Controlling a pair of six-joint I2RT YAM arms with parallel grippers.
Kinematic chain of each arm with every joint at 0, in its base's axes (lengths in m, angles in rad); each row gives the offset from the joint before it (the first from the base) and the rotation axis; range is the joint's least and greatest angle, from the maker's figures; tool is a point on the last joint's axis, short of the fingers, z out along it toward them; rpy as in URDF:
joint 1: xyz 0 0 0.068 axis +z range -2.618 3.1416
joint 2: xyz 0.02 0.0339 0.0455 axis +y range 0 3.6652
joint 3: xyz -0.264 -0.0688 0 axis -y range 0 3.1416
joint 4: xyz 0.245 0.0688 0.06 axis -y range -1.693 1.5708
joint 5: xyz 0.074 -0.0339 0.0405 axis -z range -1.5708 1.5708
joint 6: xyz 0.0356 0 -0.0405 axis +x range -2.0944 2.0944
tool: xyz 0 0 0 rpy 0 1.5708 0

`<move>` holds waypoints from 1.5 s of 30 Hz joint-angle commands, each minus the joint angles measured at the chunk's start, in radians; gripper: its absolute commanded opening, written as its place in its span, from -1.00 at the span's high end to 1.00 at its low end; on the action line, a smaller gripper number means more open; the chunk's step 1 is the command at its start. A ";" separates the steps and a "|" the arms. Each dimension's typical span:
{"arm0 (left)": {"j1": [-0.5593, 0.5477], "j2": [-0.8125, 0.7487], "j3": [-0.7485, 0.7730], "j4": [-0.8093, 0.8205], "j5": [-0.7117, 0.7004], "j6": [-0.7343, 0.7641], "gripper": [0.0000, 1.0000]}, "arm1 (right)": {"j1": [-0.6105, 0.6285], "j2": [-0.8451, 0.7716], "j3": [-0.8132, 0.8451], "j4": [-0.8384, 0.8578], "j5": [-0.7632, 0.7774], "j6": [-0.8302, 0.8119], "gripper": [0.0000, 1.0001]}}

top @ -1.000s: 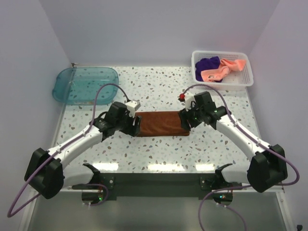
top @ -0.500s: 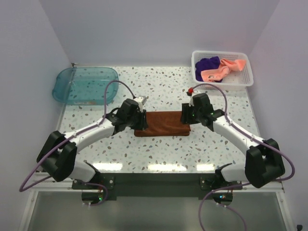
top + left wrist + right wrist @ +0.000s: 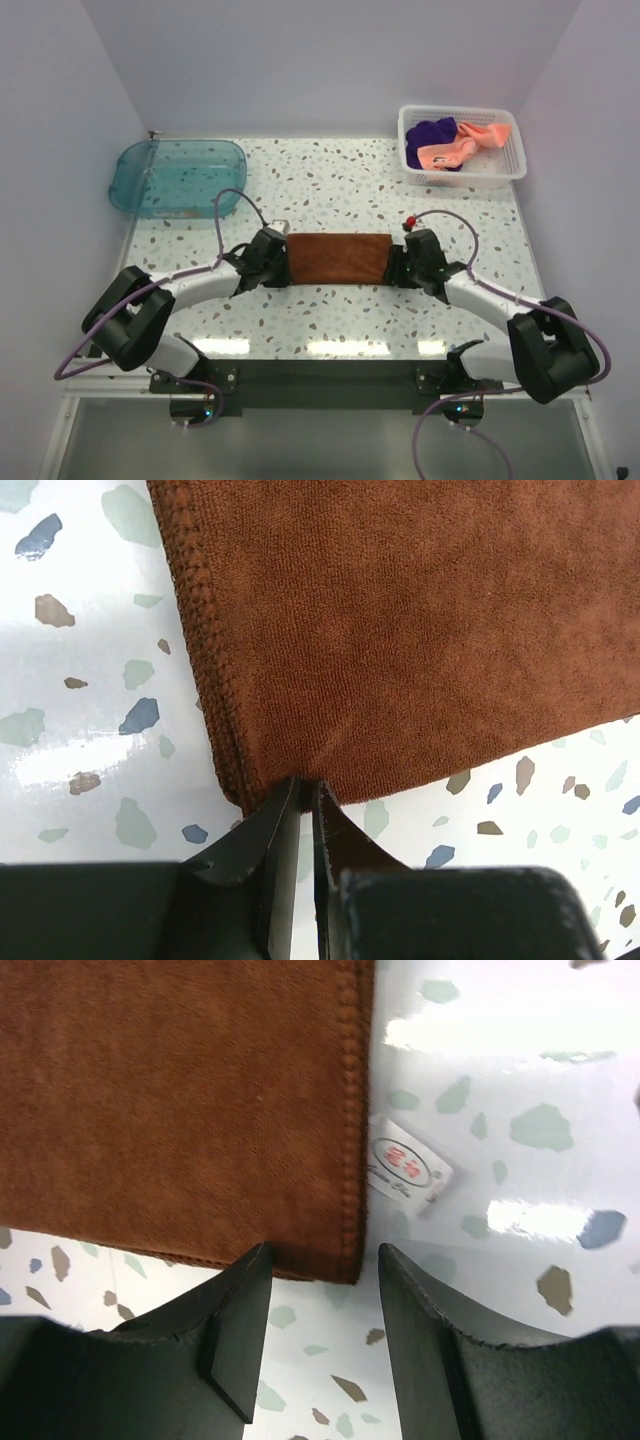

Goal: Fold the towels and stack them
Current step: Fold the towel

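A rust brown towel [image 3: 337, 258] lies folded into a flat rectangle at the middle of the table. My left gripper [image 3: 283, 264] sits low at its near left corner. In the left wrist view the left gripper [image 3: 305, 788] is shut on the towel's [image 3: 400, 630] near edge, beside its layered left side. My right gripper [image 3: 396, 266] is at the near right corner, and its jaws [image 3: 322, 1260] stand open astride that corner of the towel [image 3: 180, 1110]. A purple towel [image 3: 432, 134] and a salmon pink towel [image 3: 466, 143] lie crumpled in the basket.
The white mesh basket [image 3: 470, 178] stands at the back right corner. A teal translucent tray [image 3: 175, 175] stands at the back left. A white care label [image 3: 405, 1168] sticks out from the brown towel's right edge. Side walls close in the table on both sides.
Both arms have dropped and drawn back from the towel's side edges to its near corners. The left jaws have closed onto the near edge. The right jaws have narrowed a little.
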 commanded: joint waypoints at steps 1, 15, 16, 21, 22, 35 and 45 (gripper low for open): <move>0.001 -0.010 -0.044 -0.019 -0.056 -0.036 0.69 | -0.003 -0.071 -0.015 -0.024 0.083 0.007 -0.01; 0.000 -0.052 -0.047 -0.045 -0.062 -0.033 0.63 | 0.003 0.012 0.023 0.180 -0.183 0.025 0.33; 0.001 -0.053 -0.049 -0.048 -0.071 -0.035 0.64 | 0.002 0.027 -0.004 0.194 -0.187 0.034 0.35; 0.021 -0.068 -0.076 -0.053 -0.081 -0.051 0.67 | -0.011 0.055 -0.069 0.202 -0.173 0.059 0.36; 0.024 -0.073 -0.080 -0.055 -0.073 -0.050 0.67 | -0.012 0.046 -0.060 0.156 -0.164 0.048 0.36; 0.031 -0.090 -0.092 -0.041 -0.035 -0.025 0.66 | -0.064 0.139 0.241 0.105 -0.130 -0.082 0.35; 0.031 -0.096 -0.122 -0.030 -0.030 -0.054 0.66 | -0.130 0.345 0.211 0.241 -0.128 -0.067 0.42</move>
